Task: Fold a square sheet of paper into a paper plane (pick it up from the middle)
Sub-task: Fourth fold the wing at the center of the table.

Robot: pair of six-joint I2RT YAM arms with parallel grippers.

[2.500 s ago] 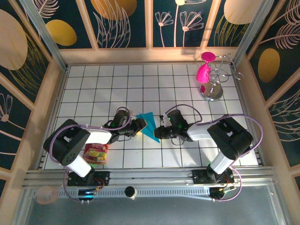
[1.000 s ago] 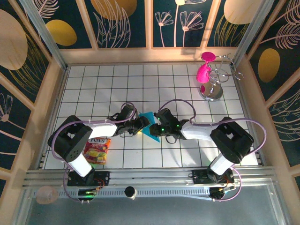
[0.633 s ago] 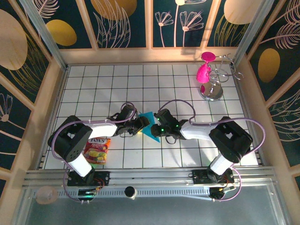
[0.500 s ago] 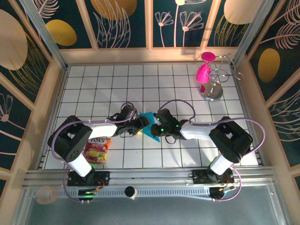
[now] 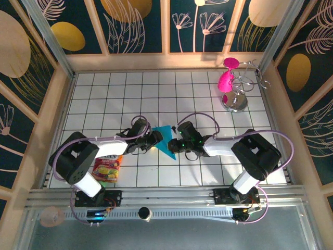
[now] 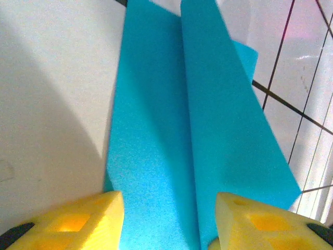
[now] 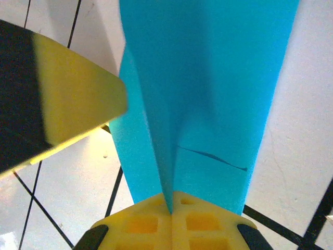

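Plane (image 5: 165, 140) pinched near the counter's (image 5: 104, 94) middle
Top: it lies between both arms. Left wrist: left end effector (image 6: 166, 224) spread astride it. Right wrist: right end effector (image 7: 171, 211) pinches its fold; light, flimsy, best held at creases.

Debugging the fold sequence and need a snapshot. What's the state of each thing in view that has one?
Turquoise-blue paper sheet: partly folded, creased lengthwise, one ridge pinched up.
Left gripper: open, fingers either side of the paper.
Right gripper: shut on the paper's raised fold.
Red-and-yellow snack packet: lying flat beside the left arm, not gripped.
Pink goblet: on the metal wire rack, far right corner.
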